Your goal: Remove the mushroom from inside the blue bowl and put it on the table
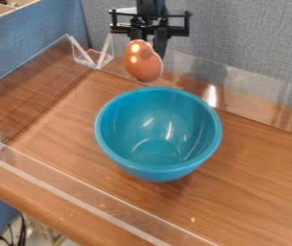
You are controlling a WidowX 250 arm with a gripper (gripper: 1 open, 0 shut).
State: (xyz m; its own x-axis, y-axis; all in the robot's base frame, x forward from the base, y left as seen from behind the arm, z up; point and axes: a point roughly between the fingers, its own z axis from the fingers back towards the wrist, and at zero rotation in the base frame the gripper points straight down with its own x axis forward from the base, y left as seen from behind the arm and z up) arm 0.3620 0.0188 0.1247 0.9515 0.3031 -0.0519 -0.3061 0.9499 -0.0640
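Mushroom out of the bowl, not yet set down.

Nearest me, the clear low wall edges the wooden counter. Behind it sits the blue bowl, and its glossy inside looks bare, so the removal part of the job appears done. Just beyond the bowl's far rim, the mushroom hangs in the air, its orange-brown cap showing, pinched by the end effector, which points straight down and is pressed tight on it. What is left, as I judge it, is to lower it onto open wood beside the bowl and let go. Farthest back stands the blue-grey backdrop.
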